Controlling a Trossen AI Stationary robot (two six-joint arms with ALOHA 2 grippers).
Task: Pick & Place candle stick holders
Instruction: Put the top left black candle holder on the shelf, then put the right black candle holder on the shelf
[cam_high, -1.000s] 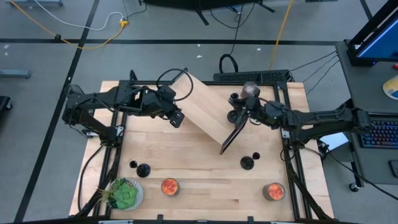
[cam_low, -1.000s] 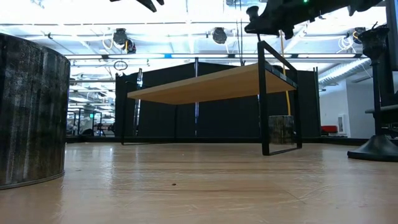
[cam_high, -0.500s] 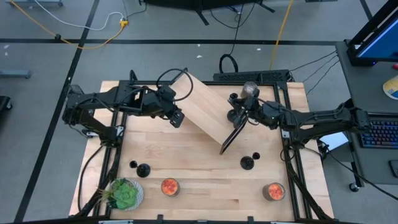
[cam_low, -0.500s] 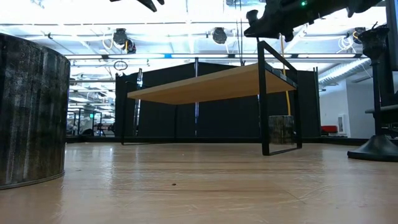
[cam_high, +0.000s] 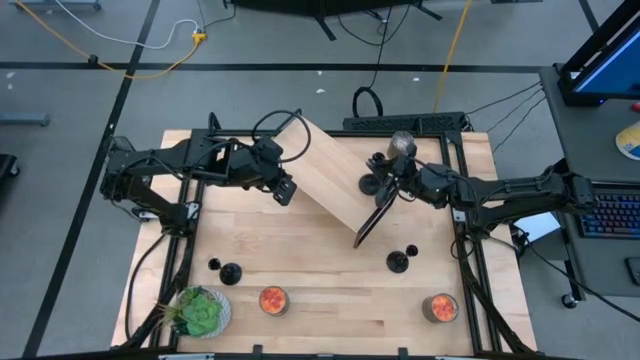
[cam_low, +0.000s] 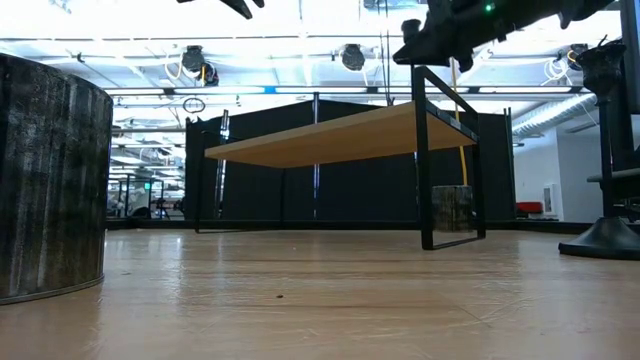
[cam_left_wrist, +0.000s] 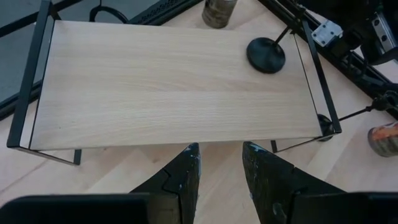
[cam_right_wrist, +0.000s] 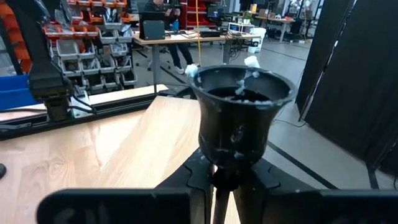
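A wooden shelf (cam_high: 325, 180) on black metal legs stands slantwise mid-table. One black candle stick holder (cam_left_wrist: 266, 55) has its round base on the shelf top near the right end, and my right gripper (cam_high: 386, 187) is shut on it; its cup (cam_right_wrist: 241, 112) fills the right wrist view. Two more holders stand on the table, one near left (cam_high: 229, 271) and one near right (cam_high: 398, 262). My left gripper (cam_left_wrist: 221, 168) hovers open off the shelf's left side, with nothing between its fingers. My right gripper pinches the holder's thin stem (cam_right_wrist: 224, 190) just under the cup between its two fingers (cam_right_wrist: 194, 177). The fingers come in level from the table's right and lie across the stem. The holder stands upright, and its base (cam_left_wrist: 266, 55) looks set on the shelf top.
A grey cylindrical jar (cam_high: 402, 145) stands behind the shelf's right end. Two jars with orange-red tops (cam_high: 273, 300) (cam_high: 440, 307) and a green plant (cam_high: 200, 312) sit along the near edge. The two other holders stand on the wood between them and the shelf.
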